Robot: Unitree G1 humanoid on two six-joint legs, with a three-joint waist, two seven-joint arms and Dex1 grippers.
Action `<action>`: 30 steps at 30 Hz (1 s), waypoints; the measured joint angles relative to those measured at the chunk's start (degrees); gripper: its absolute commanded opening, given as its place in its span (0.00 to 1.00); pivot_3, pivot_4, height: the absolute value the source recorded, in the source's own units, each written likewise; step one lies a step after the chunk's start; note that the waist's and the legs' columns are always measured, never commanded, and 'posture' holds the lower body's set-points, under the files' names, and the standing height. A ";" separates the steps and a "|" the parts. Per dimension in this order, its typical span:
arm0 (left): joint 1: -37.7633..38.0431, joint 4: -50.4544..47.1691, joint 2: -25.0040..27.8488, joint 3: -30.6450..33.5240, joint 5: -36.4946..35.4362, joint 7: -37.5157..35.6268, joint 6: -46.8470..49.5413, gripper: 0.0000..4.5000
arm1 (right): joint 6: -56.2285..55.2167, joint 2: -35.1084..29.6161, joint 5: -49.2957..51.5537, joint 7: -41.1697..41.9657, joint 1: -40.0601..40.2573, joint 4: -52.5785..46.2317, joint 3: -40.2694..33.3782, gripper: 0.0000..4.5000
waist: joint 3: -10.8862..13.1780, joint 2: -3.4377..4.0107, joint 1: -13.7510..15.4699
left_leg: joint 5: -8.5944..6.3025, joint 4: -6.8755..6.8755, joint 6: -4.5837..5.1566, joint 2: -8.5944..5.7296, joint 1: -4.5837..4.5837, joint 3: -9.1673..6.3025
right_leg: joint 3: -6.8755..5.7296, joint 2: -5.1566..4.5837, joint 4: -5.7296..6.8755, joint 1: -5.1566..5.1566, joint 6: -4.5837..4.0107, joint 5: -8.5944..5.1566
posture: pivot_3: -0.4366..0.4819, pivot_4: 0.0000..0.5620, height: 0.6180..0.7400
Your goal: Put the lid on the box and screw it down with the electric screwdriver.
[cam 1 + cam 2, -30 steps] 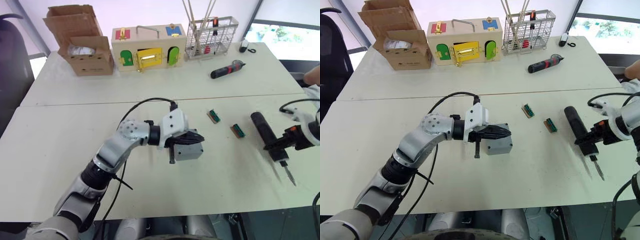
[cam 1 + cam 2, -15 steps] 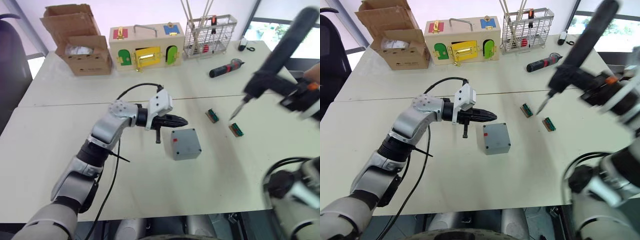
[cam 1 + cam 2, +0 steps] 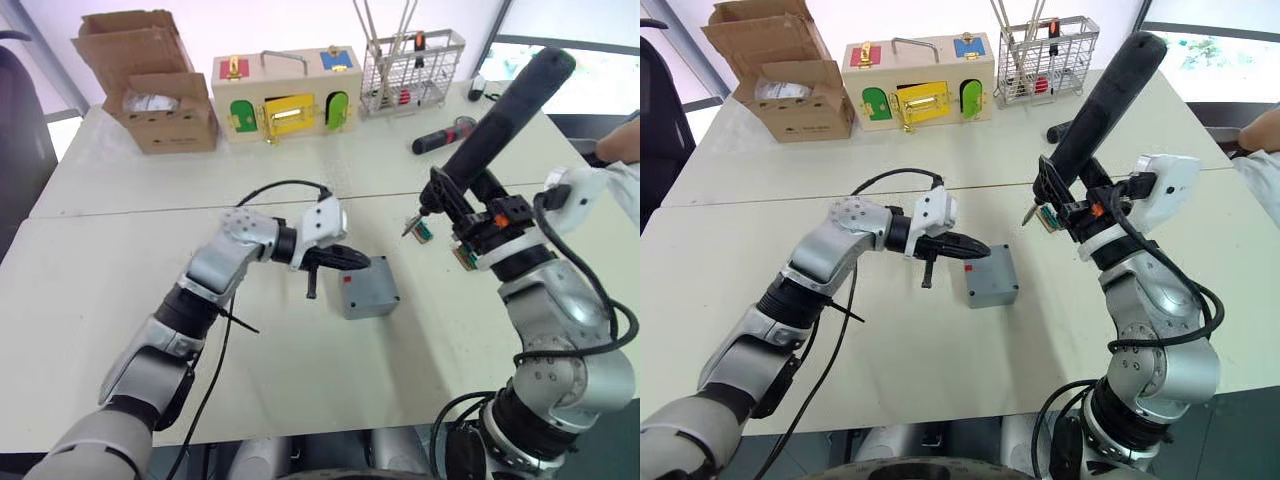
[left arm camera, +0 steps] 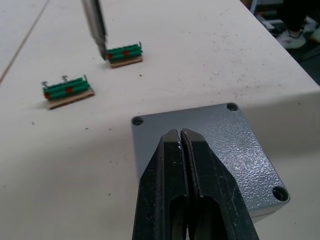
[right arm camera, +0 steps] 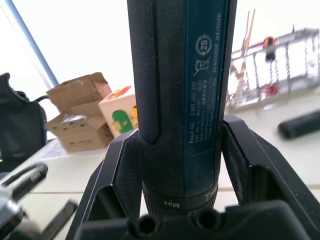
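- The small grey square plastic box [image 3: 367,287] sits on the pale surface [image 3: 120,300] with its flat grey plastic lid [image 4: 220,145] already on top; corner screw holes show in the lid and a small red mark on the box's near-left edge.
- The left pincer [image 3: 352,262] hovers just over the lid's left edge, its two black fingers [image 4: 200,175] pressed together with nothing between them.
- The right pincer [image 5: 175,165] is clenched around the thick dark blue-black cylindrical electric screwdriver [image 3: 500,115], which is raised off the surface and tilted, its butt end up and away to the right.
- The screwdriver's thin metal bit [image 3: 411,226] points down to the left, with its tip near one of two small green terminal blocks [image 4: 67,91] lying on the surface to the right of the box; whether it touches cannot be told.
- At the far side of the surface stand a brown cardboard box [image 3: 150,80], a wooden box with coloured doors [image 3: 283,92] and a wire rack [image 3: 412,60].
- A smaller red-and-black screwdriver [image 3: 440,138] lies in front of the rack, partly hidden behind the raised tool.
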 measured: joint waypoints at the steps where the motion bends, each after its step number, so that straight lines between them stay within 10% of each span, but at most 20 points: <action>1: 0.04 -0.11 0.00 -0.46 0.45 -0.04 -0.14 0.00 | -0.89 -0.20 -0.07 -0.63 0.44 0.57 1.13 0.43 | 0.00 0.00 -0.02 | 0.00 -0.01 0.00 0.03 0.01 0.01 | 0.00 0.03 0.00 0.00 0.00 0.00 | 0.48 0.27 0.97; 30: 1.97 -0.71 0.94 -1.31 3.74 -0.14 -2.66 0.00 | -11.22 -9.53 4.20 -4.40 8.92 4.47 12.10 0.43 | 0.01 -0.01 0.32 | -0.04 -0.07 0.07 0.08 0.53 0.00 | 0.00 0.08 -0.35 0.64 0.00 0.00 | 0.48 0.27 0.97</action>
